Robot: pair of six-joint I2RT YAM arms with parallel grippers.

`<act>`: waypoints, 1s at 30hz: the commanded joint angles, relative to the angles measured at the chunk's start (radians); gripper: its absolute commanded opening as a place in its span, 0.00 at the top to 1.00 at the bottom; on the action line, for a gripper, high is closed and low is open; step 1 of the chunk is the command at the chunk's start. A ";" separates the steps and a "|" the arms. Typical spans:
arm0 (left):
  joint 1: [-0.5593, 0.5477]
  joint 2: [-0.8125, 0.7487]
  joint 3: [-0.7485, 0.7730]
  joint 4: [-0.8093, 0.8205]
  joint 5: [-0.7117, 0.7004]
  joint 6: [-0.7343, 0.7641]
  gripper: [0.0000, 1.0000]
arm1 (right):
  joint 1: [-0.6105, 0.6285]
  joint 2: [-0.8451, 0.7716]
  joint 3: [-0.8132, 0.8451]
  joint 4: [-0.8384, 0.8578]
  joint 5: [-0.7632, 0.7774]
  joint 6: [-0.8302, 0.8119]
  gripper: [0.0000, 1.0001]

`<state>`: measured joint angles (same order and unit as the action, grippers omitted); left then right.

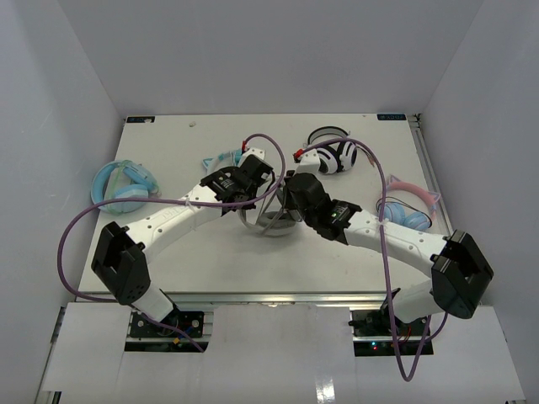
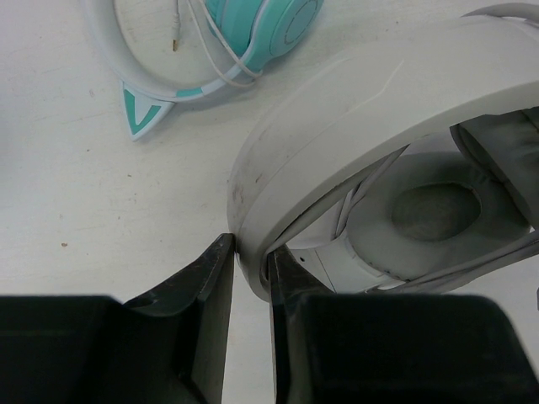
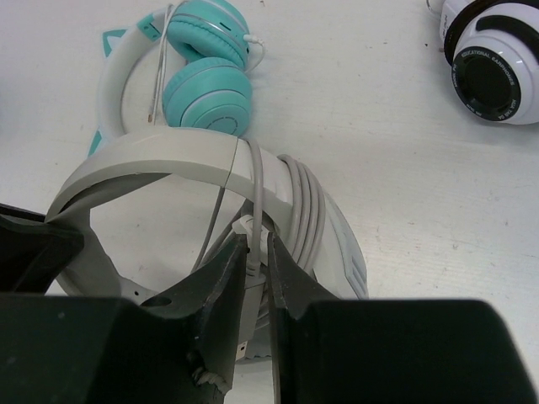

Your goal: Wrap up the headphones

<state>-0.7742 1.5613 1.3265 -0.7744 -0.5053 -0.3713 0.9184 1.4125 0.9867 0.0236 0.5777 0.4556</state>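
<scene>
Five pairs are counted on the counter (image 1: 219, 261). The headphones (image 1: 271, 225) lie at its centre; their headband (image 2: 362, 93) is pinched by the left end effector (image 2: 250, 252), their cable (image 3: 307, 202) by the right end effector (image 3: 253, 248). Four others are seen: teal pair (image 1: 221, 160) at 11 o'clock, striped pair (image 1: 334, 155) at 1, pink-eared pair (image 1: 408, 209) at 3, pale blue pair (image 1: 126, 187) at 9.

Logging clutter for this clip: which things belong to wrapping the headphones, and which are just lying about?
In the job:
grey headphones, band pinched in the left claw
their cable, pinched in the right claw

Lying about:
mint headphones
striped headphones
pale blue headphones
pink-eared headphones
</scene>
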 commanded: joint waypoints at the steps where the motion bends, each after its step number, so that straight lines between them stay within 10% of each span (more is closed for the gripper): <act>1: -0.002 -0.081 0.003 0.064 -0.011 -0.013 1.00 | -0.008 0.027 0.057 0.027 0.005 -0.022 0.78; 30: 0.006 -0.081 -0.011 0.061 -0.049 -0.051 1.00 | -0.083 0.023 0.044 -0.042 -0.010 0.038 0.92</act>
<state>-0.7742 1.5455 1.3134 -0.7597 -0.5209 -0.3943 0.8535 1.4483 1.0046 0.0137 0.5442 0.4904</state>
